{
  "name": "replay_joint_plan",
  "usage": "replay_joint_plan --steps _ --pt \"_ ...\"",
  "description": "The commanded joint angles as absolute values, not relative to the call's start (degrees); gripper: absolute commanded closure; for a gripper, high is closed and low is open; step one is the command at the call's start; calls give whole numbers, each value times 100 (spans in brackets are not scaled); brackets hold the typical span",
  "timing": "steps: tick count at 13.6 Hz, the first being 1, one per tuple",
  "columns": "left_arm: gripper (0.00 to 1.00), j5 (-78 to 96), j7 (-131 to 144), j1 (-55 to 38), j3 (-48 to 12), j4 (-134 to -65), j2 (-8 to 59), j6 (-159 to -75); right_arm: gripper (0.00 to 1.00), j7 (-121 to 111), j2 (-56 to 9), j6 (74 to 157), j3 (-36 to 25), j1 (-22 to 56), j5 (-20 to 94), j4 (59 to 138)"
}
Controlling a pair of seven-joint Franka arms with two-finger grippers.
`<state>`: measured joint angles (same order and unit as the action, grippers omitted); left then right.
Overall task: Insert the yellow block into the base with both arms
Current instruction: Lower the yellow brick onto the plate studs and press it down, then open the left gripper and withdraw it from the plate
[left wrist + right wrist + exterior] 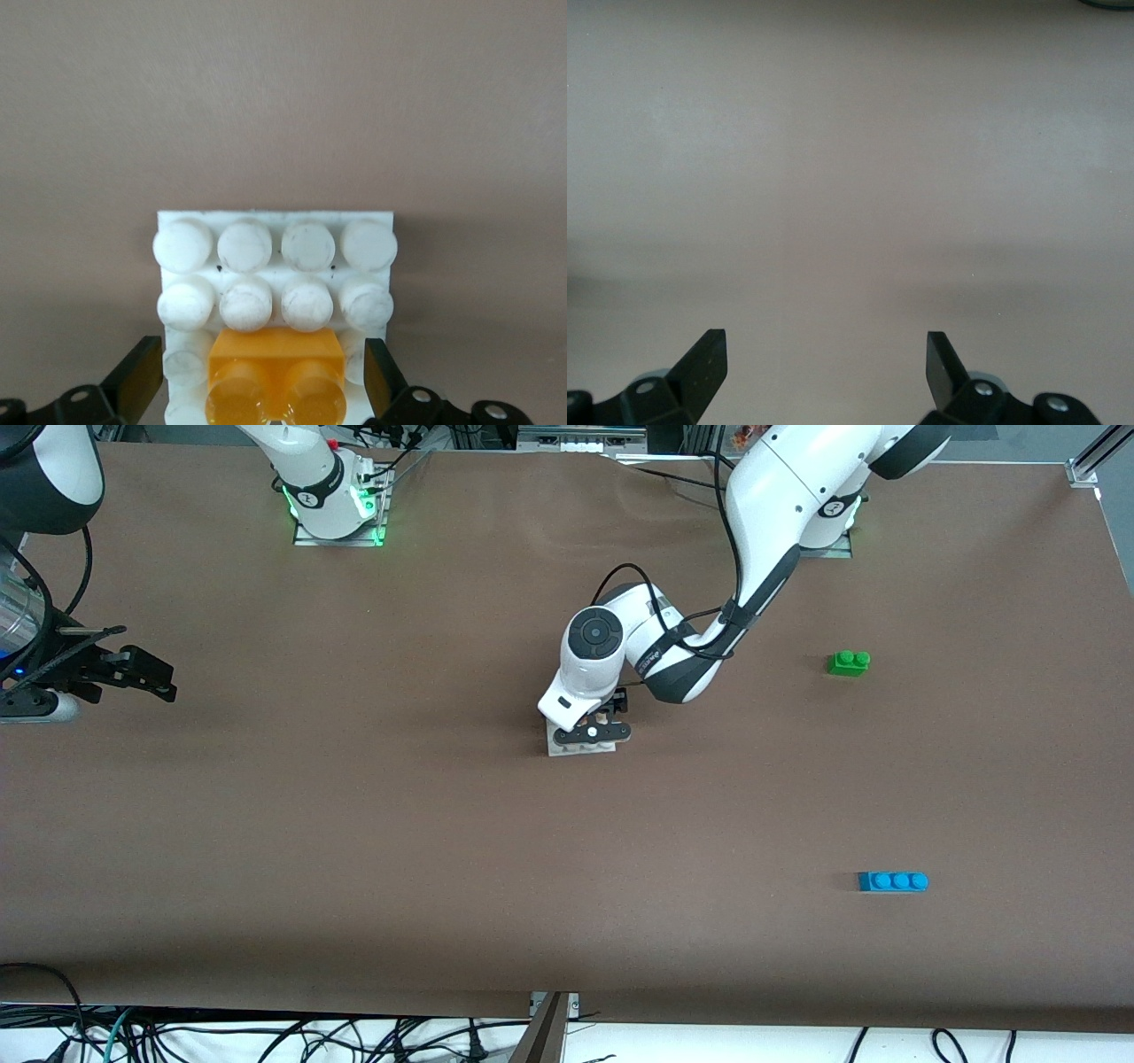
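The white base [275,243] lies on the brown table near its middle; in the front view its edge [580,747] shows under the left arm's hand. The yellow block [276,376] sits on the base's studs in the rows nearest the left wrist camera; the hand hides it in the front view. My left gripper [259,372] is open just above the base [592,733], one finger [142,372] on each side of the block, clear of it. My right gripper [159,680] is open and empty over bare table [826,354] at the right arm's end and waits there.
A green two-stud brick [849,662] lies toward the left arm's end of the table. A blue three-stud brick [893,881] lies nearer the front camera at that same end. Cables hang below the table's front edge.
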<state>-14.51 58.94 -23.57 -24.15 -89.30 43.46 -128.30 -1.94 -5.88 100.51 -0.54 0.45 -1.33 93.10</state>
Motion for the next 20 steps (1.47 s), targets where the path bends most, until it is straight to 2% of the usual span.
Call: replay_joint_plan --steps 1,3,9,20 --pt "0 -1171 5959 -2215 -2417 -8572 3938 -12044 0 -141 -606 9958 0 -9 -211 9229" --pt "0 -1151 5976 -2005 -2399 -8315 3728 -11612 0 -141 -606 9958 0 -9 -211 9229" --pt "0 -1125 5985 -1126 -2391 -8306 3025 -10742 0 -149 -615 9958 -9 -9 -211 9229" --pt "0 -308 2324 1958 -2435 -8314 1864 -10028 0 -132 -606 9967 0 -9 -202 9229"
